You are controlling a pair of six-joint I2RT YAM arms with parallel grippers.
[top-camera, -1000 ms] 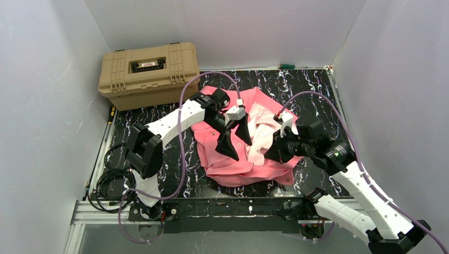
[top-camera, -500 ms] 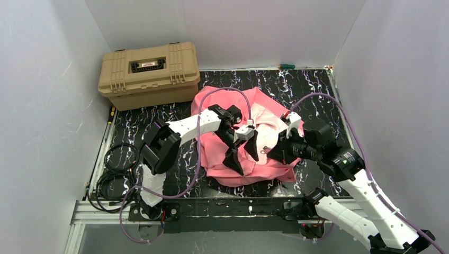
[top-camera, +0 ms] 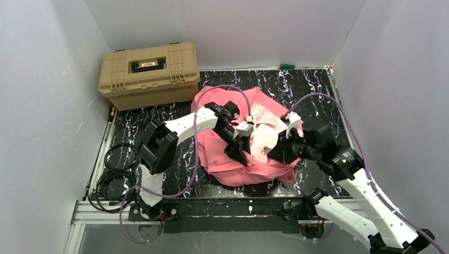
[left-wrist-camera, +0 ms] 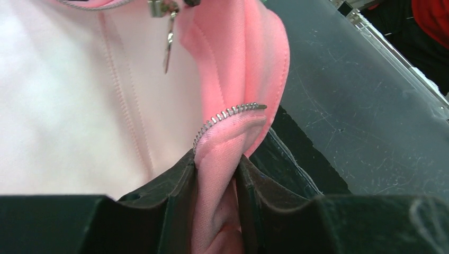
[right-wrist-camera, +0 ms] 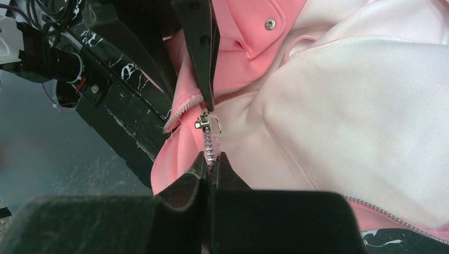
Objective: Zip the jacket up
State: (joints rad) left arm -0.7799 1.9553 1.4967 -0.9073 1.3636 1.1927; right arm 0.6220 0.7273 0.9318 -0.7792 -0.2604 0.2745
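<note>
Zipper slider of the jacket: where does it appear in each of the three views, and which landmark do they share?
Top external: too small to pick out on the jacket.
Left wrist: zipper slider at the top edge, its pull tab hanging down.
Right wrist: near the centre, just above the shut right end effector.
Shared landmark: the pale pink lining.

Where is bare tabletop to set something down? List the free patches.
Free tabletop: the far right corner beyond the jacket; the left strip in front of the tan case. Crowded: the centre, where left gripper and right gripper grip the jacket.
</note>
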